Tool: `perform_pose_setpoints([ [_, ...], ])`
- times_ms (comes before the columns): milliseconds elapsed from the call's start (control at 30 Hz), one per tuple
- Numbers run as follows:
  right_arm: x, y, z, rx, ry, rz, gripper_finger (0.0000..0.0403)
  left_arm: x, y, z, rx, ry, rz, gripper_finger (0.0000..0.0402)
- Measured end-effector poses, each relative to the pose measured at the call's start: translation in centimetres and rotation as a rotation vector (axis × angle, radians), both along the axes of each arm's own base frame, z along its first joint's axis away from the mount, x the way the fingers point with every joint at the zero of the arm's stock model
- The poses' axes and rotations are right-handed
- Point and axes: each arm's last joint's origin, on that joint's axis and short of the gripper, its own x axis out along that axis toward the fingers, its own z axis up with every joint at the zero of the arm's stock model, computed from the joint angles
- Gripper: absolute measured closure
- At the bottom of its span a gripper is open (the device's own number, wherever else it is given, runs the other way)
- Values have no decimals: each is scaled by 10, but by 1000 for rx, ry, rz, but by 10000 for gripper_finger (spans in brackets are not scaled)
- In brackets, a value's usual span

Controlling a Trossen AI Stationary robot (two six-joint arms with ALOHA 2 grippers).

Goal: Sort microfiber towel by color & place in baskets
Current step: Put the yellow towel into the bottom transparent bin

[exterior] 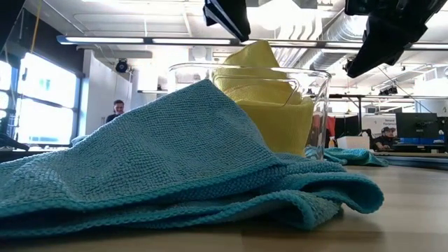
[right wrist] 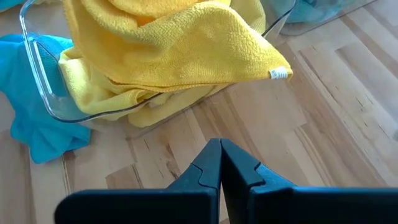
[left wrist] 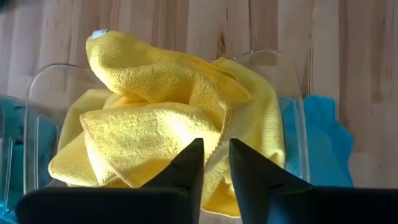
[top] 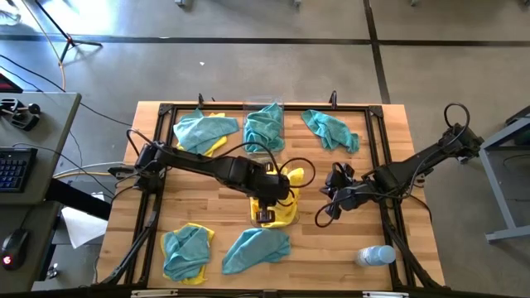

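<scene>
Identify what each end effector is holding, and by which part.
Nothing. The left end effector hangs slightly open above the yellow towels in the basket; the right end effector is shut, empty.

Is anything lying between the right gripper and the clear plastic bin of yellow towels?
No. In the right wrist view only bare wooden tabletop separates the shut right gripper from the clear plastic bin of yellow towels.

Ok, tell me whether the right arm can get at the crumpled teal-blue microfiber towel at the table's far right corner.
Probably yes: the right gripper, shut, hangs over bare wood, and nothing lies between it and that teal-blue towel.
</scene>
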Motion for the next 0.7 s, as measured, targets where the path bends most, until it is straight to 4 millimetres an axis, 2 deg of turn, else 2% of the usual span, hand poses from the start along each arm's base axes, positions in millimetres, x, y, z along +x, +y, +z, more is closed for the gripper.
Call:
perform_pose_setpoints([
  [167,0,0,0,0,0,0,402,3,-1,-4,0,7,-1,311],
  [400,0,0,0,0,1,0,402,16,-5,-31,-31,60,-41,306],
  [467,0,0,0,-1,2,0,402,16,-5,-34,-33,81,-42,315],
  [533,0,0,0,-1,2,0,402,16,-5,-34,-28,76,-25,342],
  [600,0,0,0,-1,3,0,402,12,-4,-26,-6,65,-19,381],
  [700,0,0,0,-2,4,0,402,0,-1,-5,32,24,8,393],
])
